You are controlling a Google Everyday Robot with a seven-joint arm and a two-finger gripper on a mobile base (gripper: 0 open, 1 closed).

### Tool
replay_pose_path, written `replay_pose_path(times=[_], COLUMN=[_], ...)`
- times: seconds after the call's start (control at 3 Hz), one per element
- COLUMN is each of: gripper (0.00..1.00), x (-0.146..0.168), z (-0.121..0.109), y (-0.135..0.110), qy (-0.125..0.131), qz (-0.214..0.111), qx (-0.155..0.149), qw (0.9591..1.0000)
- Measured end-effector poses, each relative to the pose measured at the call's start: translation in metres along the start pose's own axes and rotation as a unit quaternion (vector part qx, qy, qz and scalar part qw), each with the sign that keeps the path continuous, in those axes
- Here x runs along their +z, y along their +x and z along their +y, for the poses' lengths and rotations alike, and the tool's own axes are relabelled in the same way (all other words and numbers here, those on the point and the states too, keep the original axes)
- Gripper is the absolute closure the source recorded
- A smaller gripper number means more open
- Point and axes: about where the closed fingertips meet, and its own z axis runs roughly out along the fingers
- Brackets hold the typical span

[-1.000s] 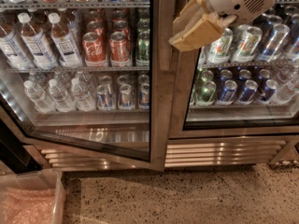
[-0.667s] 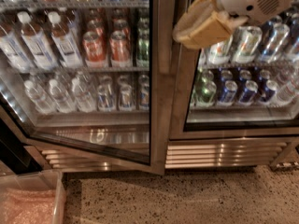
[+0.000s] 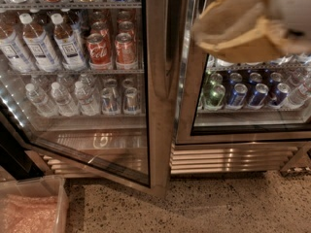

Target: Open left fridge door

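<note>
Risks nudging the ajar left door point(image 3: 97, 144), down-left of the jaws, back shut on a careless reach, or swinging it into the bin point(image 3: 29, 208) farther down-left, with jaws up before the right door point(image 3: 252, 123), clenched.

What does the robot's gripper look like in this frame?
The gripper, at upper right in front of the right door, is tan and wedge-shaped. Behind it is a rounded white housing with a small dark mark. No cables or lettering show.
</note>
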Motion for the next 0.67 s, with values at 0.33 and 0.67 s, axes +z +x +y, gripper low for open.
replay_pose_path(times=[0.33, 0.67], gripper=[1.00, 0.86], x=[-0.0330, -0.0330], z=[0.0137, 0.0137], y=[-0.0017, -0.0017], qy=[0.043, 0.043], qz=[0.019, 0.019], qx=[0.001, 0.001], qw=[0.9989, 0.9989])
